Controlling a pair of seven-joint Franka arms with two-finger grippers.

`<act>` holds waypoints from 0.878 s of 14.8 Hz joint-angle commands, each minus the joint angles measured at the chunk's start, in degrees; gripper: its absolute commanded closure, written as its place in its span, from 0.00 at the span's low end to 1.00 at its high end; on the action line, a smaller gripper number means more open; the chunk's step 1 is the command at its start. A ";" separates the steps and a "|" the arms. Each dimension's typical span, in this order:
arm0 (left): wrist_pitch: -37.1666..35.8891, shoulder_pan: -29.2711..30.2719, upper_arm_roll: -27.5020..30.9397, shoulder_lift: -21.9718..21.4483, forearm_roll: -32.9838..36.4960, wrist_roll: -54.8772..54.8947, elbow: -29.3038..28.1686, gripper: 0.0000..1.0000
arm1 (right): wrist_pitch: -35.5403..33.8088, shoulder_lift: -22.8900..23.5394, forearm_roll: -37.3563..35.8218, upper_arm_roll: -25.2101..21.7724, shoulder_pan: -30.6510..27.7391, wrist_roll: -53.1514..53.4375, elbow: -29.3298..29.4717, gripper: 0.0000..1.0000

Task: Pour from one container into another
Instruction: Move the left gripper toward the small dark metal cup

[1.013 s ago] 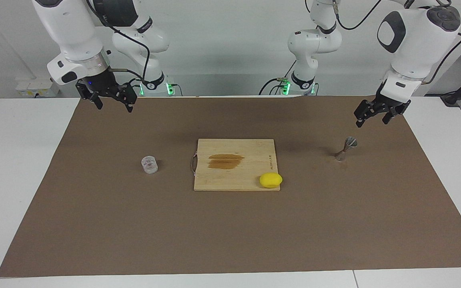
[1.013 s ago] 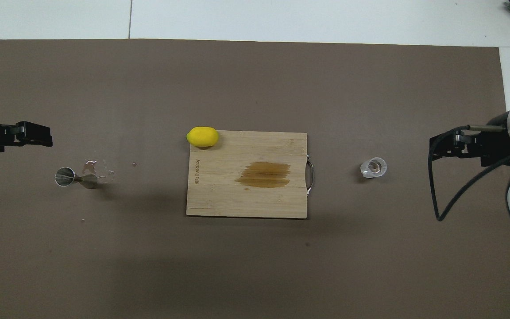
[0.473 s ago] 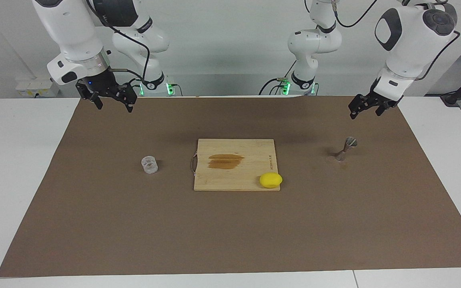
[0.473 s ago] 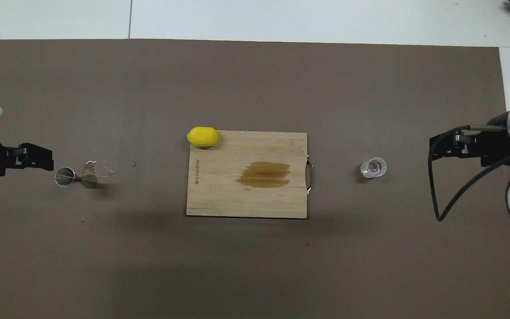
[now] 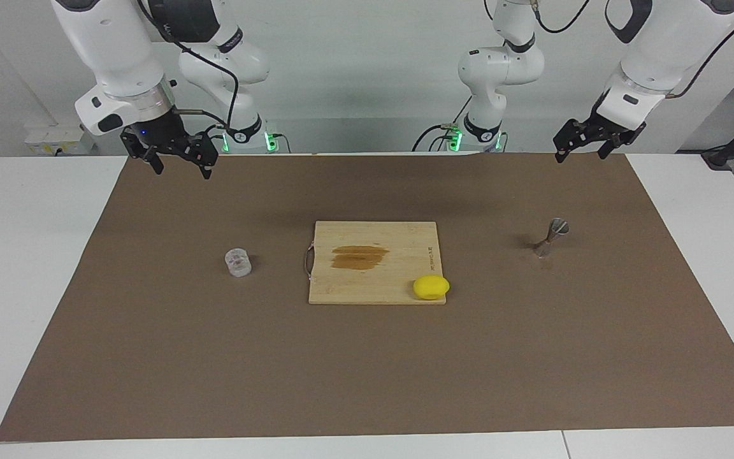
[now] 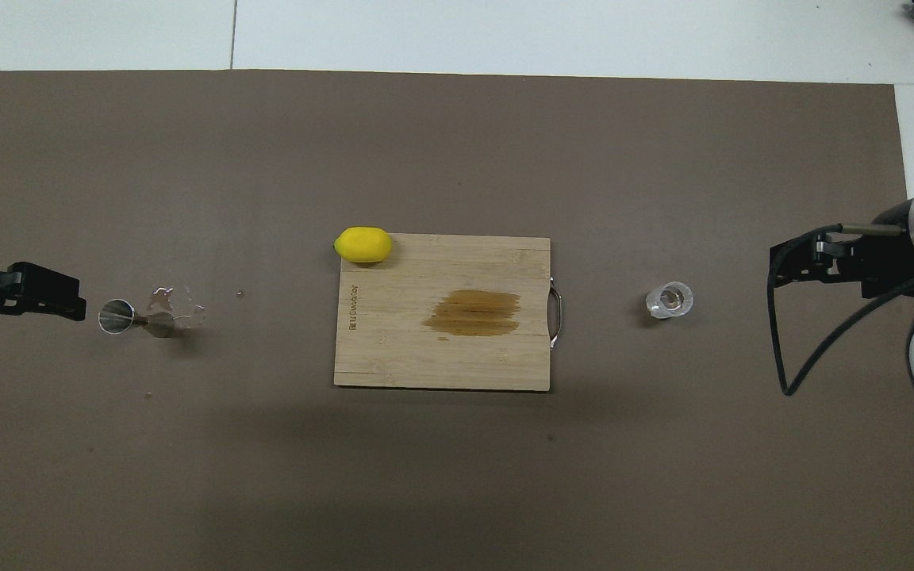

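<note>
Only the overhead view shows droplets [image 6: 175, 300] beside the jigger [image 5: 550, 238]; the glass [image 5: 237, 262] stands untouched; left gripper [image 5: 590, 141] and right gripper [image 5: 177, 162] hang high, fingers spread.

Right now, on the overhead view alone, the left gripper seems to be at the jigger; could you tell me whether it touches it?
Observer: No. The left gripper hangs high in the air, well clear of the jigger.
Operator: Thank you. Is the jigger upright?
Observer: Yes, it stands on its base on the mat.
Operator: And the other arm?
Observer: The right gripper is raised too, empty; the glass stands alone.
</note>
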 commanded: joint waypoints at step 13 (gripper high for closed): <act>5.03 13.62 0.94 8.92 -19.57 38.20 -4.45 0.00 | -0.73 0.31 -0.11 0.36 -0.84 -1.76 0.77 0.00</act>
